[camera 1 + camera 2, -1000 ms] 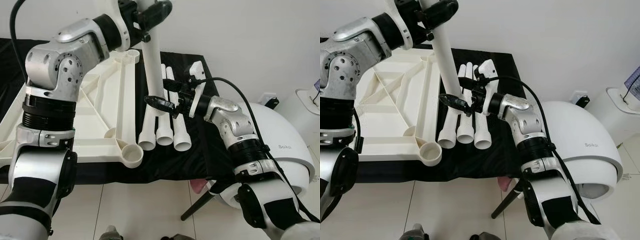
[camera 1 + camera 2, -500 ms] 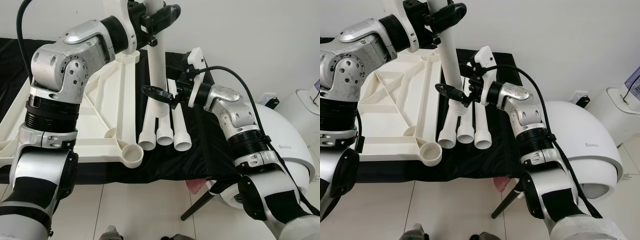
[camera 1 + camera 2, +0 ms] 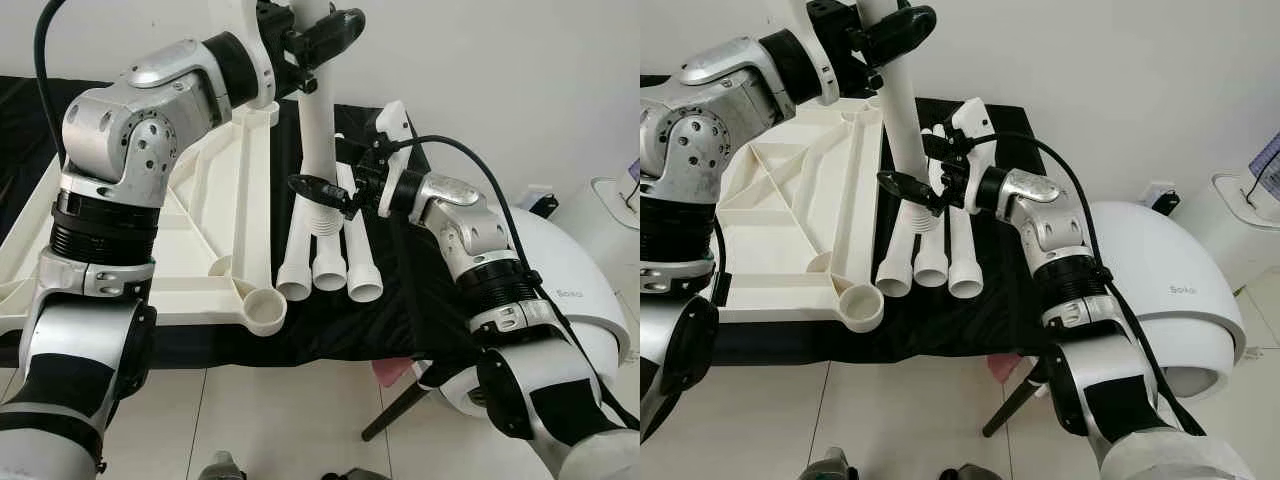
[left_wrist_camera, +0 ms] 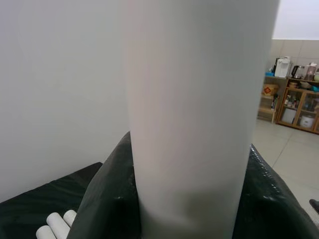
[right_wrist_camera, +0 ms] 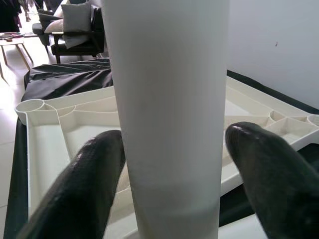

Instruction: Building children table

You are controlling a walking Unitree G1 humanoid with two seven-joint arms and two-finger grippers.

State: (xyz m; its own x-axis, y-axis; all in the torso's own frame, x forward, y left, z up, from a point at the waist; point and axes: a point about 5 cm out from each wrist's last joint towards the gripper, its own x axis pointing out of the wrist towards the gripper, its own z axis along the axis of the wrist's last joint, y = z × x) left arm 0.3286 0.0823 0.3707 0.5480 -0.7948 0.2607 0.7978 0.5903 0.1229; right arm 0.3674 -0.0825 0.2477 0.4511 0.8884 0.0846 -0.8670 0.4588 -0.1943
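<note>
- One white tabletop (image 3: 215, 215) lies underside up on the black-covered table (image 3: 400, 310).
- Left gripper (image 3: 318, 30) clamps the raised white leg (image 3: 318, 130) near its top (held roughly upright).
- Three more legs (image 3: 330, 270) lie beside the tabletop.
- Right gripper (image 3: 325, 192) straddles the raised leg lower down, fingers (image 5: 89, 184) spread, not touching.

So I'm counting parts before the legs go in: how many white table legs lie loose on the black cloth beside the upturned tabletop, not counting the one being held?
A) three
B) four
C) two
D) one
A: three legs lie side by side on the black cloth next to the tabletop, while the left claw holds a fourth leg upright.
</note>
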